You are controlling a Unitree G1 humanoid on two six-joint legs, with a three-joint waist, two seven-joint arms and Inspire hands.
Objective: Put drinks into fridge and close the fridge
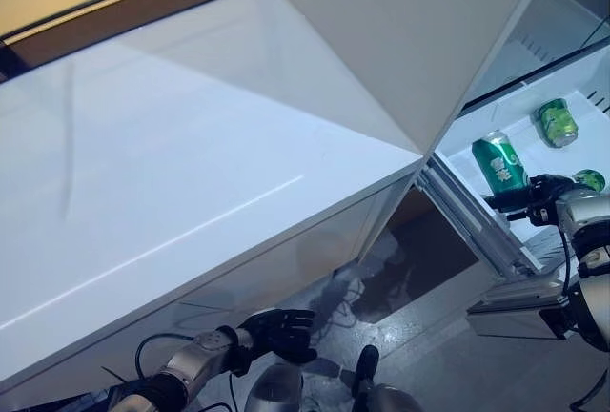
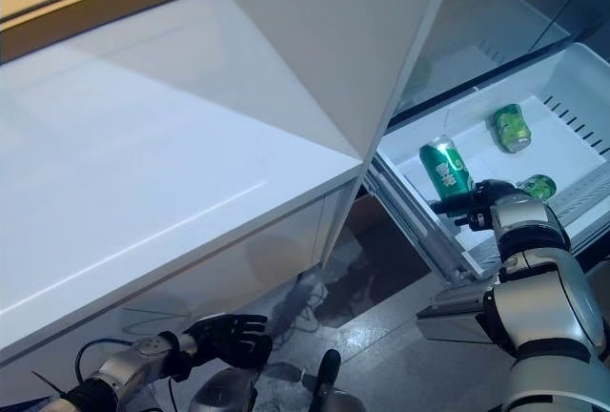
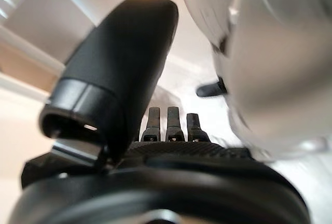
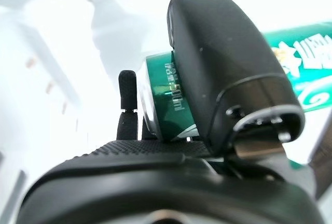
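My right hand (image 1: 538,195) is shut on a green drink can (image 1: 500,162) and holds it tipped well over over the front left corner of a pulled-out white fridge drawer (image 1: 534,150). In the right wrist view the thumb (image 4: 223,68) wraps over the can (image 4: 166,99). Two more green cans lie in the drawer, one at the back (image 1: 557,122) and one beside my right wrist (image 1: 590,179). My left hand (image 1: 276,329) hangs low near the floor, open and holding nothing, which its wrist view confirms (image 3: 171,156).
A wide white panel (image 1: 191,164) fills the left and middle, and another white fridge panel (image 1: 400,30) rises above it. The drawer's metal rails (image 1: 477,226) jut out toward me. Grey floor (image 1: 419,288) shows below the fridge.
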